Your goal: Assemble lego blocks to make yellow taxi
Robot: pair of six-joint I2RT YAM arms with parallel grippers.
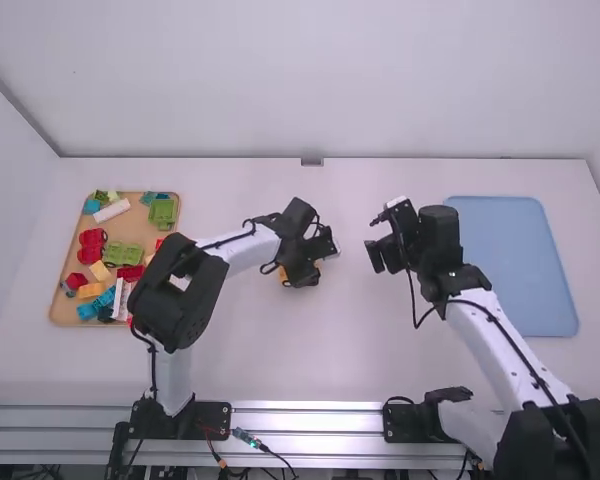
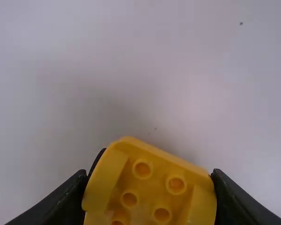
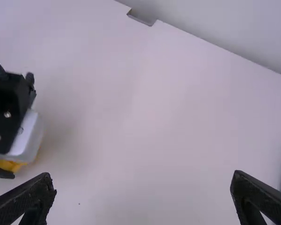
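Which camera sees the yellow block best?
The left wrist view: the yellow block is close up in the left gripper, round bumps showing. The high view has small yellow bits peeking out around that gripper; the right wrist view has a yellow sliver beneath it.

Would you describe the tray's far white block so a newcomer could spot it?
Find the tan tray on the left. Near its far end, a long block lies slanted; its white colour sets it apart from the blue block and green blocks nearby.
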